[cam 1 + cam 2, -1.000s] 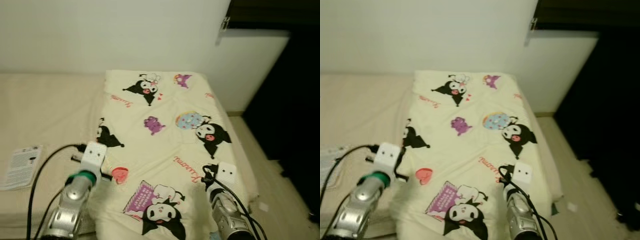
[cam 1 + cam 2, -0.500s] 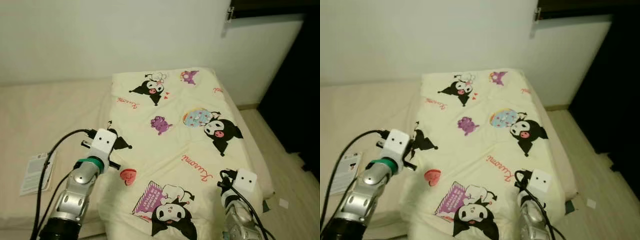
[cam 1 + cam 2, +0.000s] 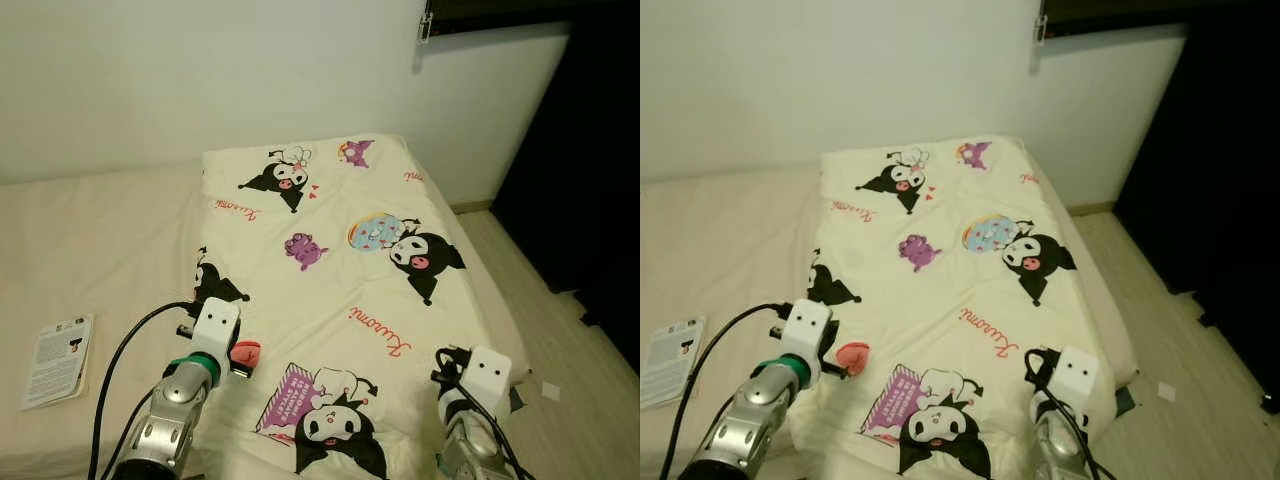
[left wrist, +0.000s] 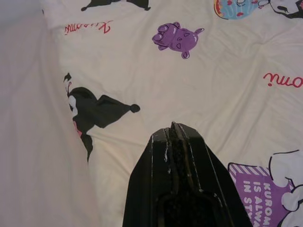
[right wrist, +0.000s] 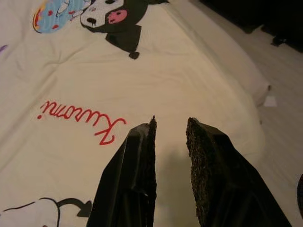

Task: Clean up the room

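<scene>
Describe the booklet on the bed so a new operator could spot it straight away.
Start at the beige mattress that runs along the white wall. The cream blanket printed with black cartoon characters covers its right part; the white printed booklet lies flat on the bare sheet to the left of it, near the front edge and left of the left gripper. It is the one loose item on the plain sheet.

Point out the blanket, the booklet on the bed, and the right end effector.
blanket (image 3: 330, 215), left eye view, bare cream patch mid-blanket
booklet (image 3: 58, 346), left eye view, middle of its cover
right end effector (image 5: 170, 130), right wrist view, midway between its fingertips
</scene>
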